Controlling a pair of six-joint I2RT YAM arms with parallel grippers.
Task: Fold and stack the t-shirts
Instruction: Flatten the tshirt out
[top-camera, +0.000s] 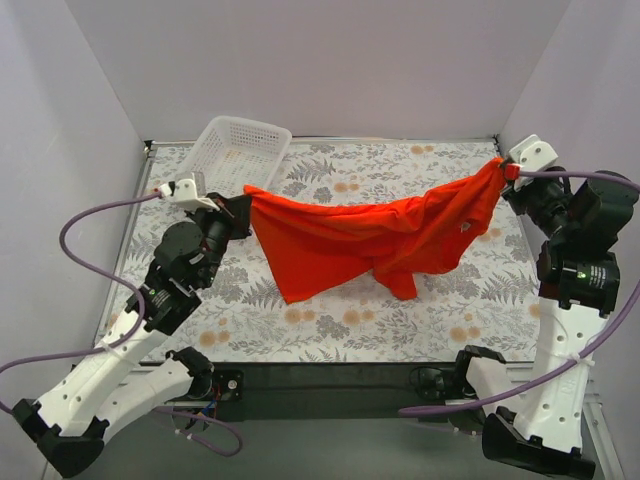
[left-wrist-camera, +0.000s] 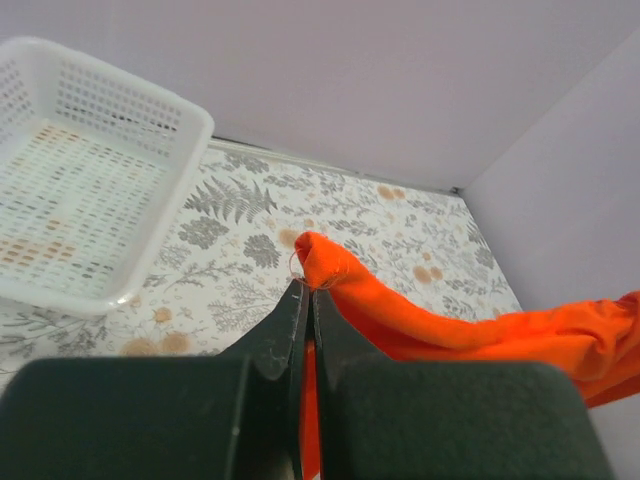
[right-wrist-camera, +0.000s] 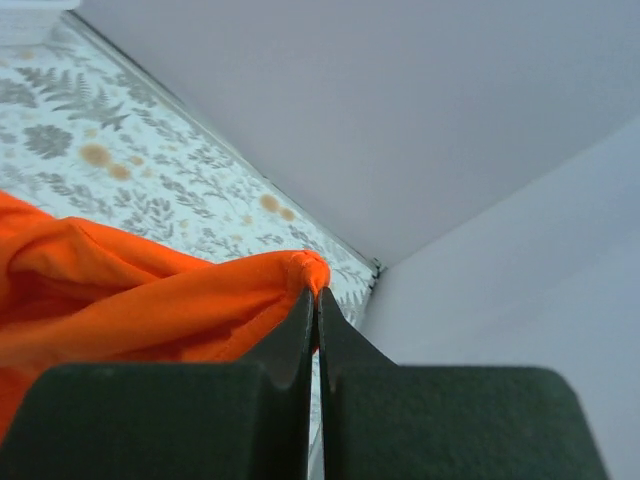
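Observation:
A bright orange-red t-shirt (top-camera: 370, 240) hangs stretched between my two grippers above the floral table, its middle sagging down to the cloth. My left gripper (top-camera: 245, 205) is shut on the shirt's left corner (left-wrist-camera: 325, 262), the fabric pinched between its black fingers (left-wrist-camera: 345, 340). At the far right, my right gripper (top-camera: 505, 170) is shut on the opposite corner (right-wrist-camera: 310, 270), held higher, with cloth bunching out past its fingertips. The left gripper (left-wrist-camera: 310, 290) and right gripper (right-wrist-camera: 316, 292) each show a thin strip of orange between closed jaws.
A white plastic mesh basket (top-camera: 240, 150) sits at the back left on the table, close behind my left gripper. White walls enclose the floral tabletop (top-camera: 330, 330) on three sides. A purple cable (top-camera: 90, 215) loops beside the left arm.

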